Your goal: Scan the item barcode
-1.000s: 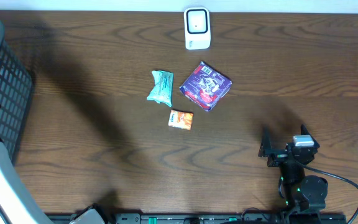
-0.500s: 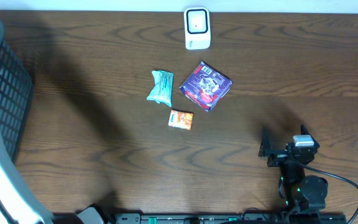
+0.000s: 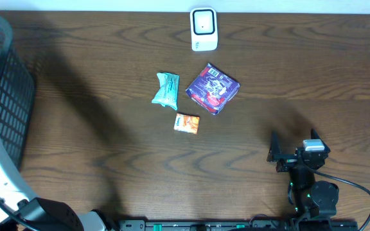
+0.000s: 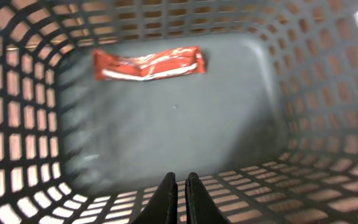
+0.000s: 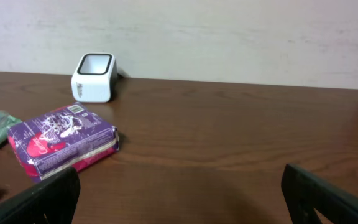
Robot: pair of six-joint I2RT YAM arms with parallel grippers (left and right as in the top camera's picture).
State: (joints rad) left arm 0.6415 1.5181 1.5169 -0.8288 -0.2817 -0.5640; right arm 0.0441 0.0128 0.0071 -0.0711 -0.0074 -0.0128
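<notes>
**Fixtures and surroundings**

Table [image 3: 108, 160]: dark brown wood with a strong grain running left to right. It fills nearly the whole overhead view. Broad, soft shadows lie across its left part.

Basket [image 3: 15, 96]: blue-grey plastic with open rectangular grid walls and a pale grey rim. It stands at the table's left edge, partly cut off by the frame. From inside, in the left wrist view, it has a solid dark floor with rounded corners and lattice walls rising on all sides.

Wall [image 5: 229, 37]: plain off-white, meeting the table's far edge. In the overhead view it is only a thin pale strip along the top.
</notes>
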